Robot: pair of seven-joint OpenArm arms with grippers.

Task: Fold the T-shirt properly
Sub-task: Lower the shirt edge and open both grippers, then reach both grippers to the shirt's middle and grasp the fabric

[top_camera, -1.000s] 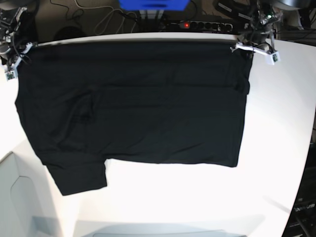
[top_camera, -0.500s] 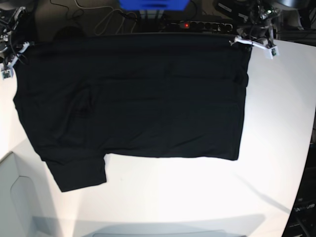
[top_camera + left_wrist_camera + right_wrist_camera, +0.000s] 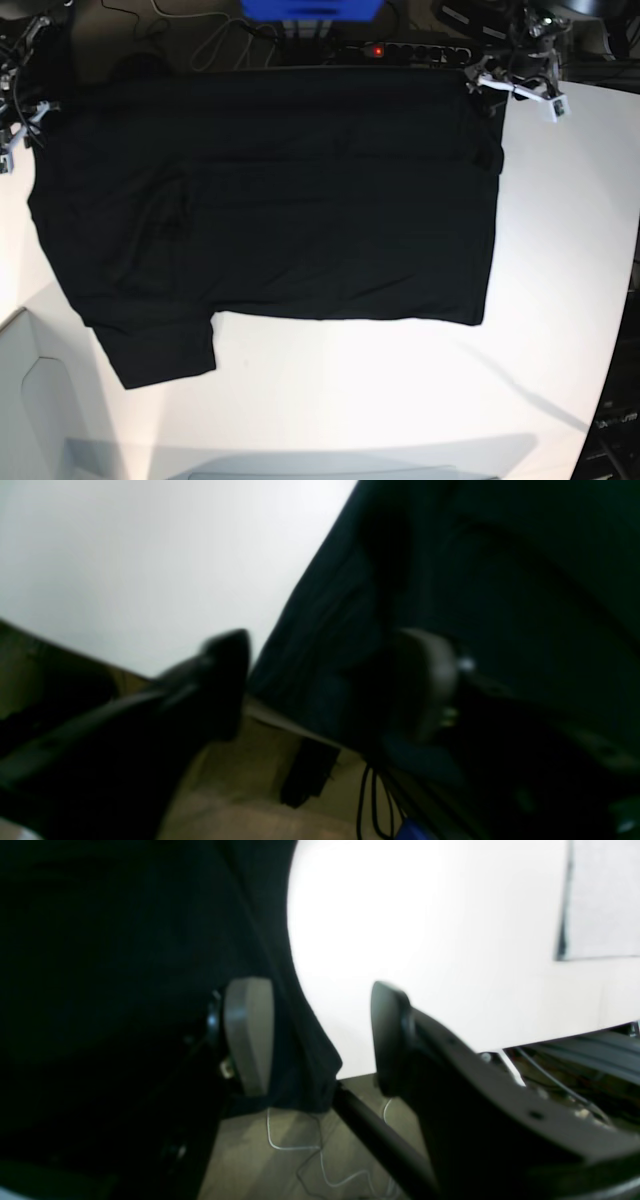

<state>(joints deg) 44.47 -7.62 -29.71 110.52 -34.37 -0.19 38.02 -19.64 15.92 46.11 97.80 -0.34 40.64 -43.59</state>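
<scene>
White table (image 3: pixel 400 400) bearing black T-shirt (image 3: pixel 300 200), spread flat, one sleeve at lower left. Top hem now off far edge; left gripper (image 3: pixel 330 685) and right gripper (image 3: pixel 322 1035) jaws parted, cloth released.

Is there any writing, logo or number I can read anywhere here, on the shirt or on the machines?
No readable text in any view.
T-shirt: the side showing is plain black, no print or label visible.
Small white tags beside the left gripper: too small to tell if they carry marks.
Power strip behind the table: only a red light, no legible lettering.
Both wrist views: too blurred to show any lettering.
</scene>
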